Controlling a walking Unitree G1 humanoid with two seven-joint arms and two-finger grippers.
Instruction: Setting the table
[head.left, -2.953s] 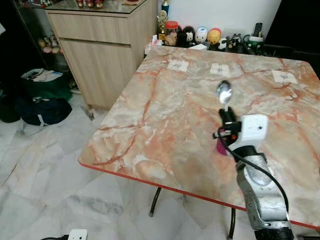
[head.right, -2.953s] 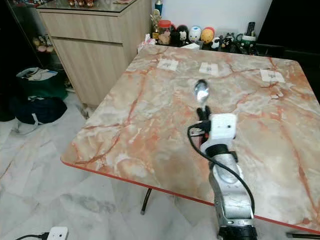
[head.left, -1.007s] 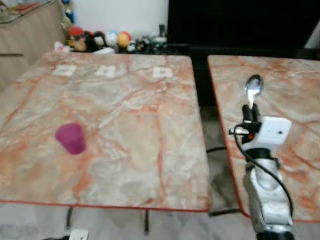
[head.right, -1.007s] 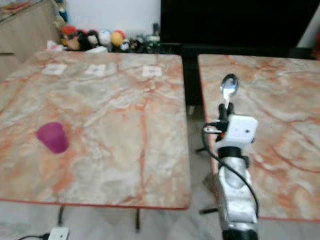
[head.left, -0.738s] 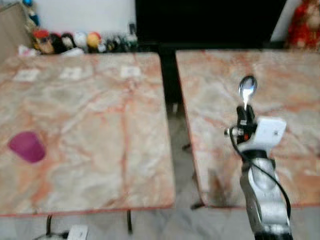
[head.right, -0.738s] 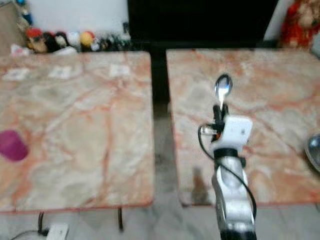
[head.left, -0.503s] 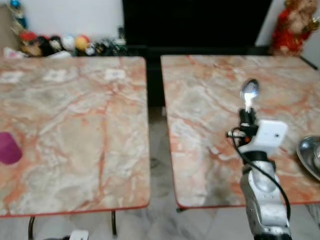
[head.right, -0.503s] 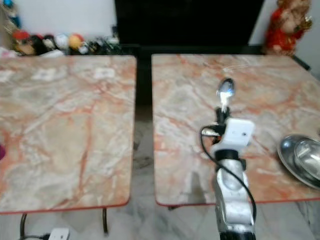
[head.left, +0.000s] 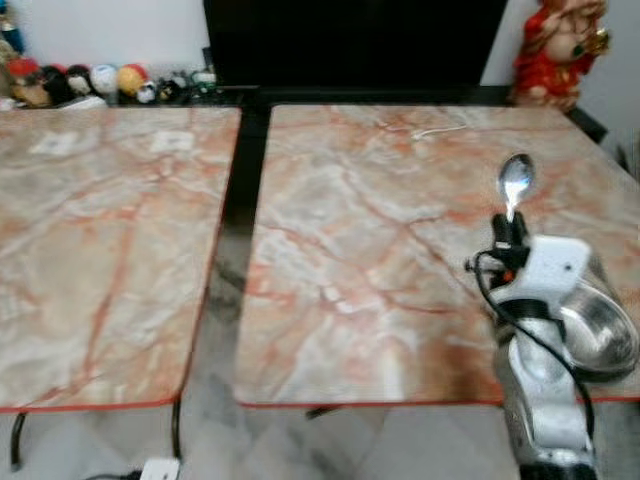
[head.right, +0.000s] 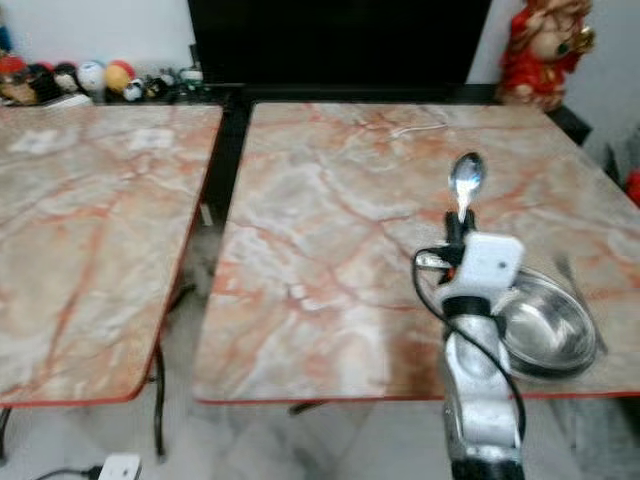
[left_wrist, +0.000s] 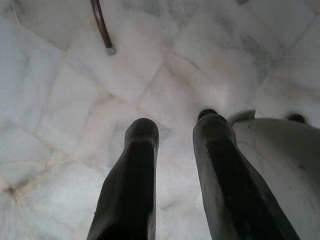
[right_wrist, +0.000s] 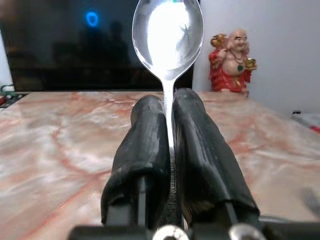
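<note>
Right claw (head.right: 459, 228) pinches the handle of a silver spoon (head.right: 466, 183), its two black fingers pressed against the stem, and holds it about level with the bowl pointing forward, above the near part of a marble-patterned desk (head.right: 340, 230). From the right wrist, the spoon (right_wrist: 168, 35) stands straight out from between the fingers (right_wrist: 142, 145), with a red figurine (right_wrist: 231, 60) beyond the desk's far edge behind it. Just beside the raised arm, a steel bowl (head.right: 545, 320) sits near the middle of the desk's front edge. A second desk (head.left: 90, 230) of the same pattern stands to the left across a narrow gap, with small toys (head.left: 100, 80) lined along its far edge. Left claw (left_wrist: 172, 145) hangs above the pale tiled floor (left_wrist: 60, 100), its fingers spread slightly apart and holding nothing.
</note>
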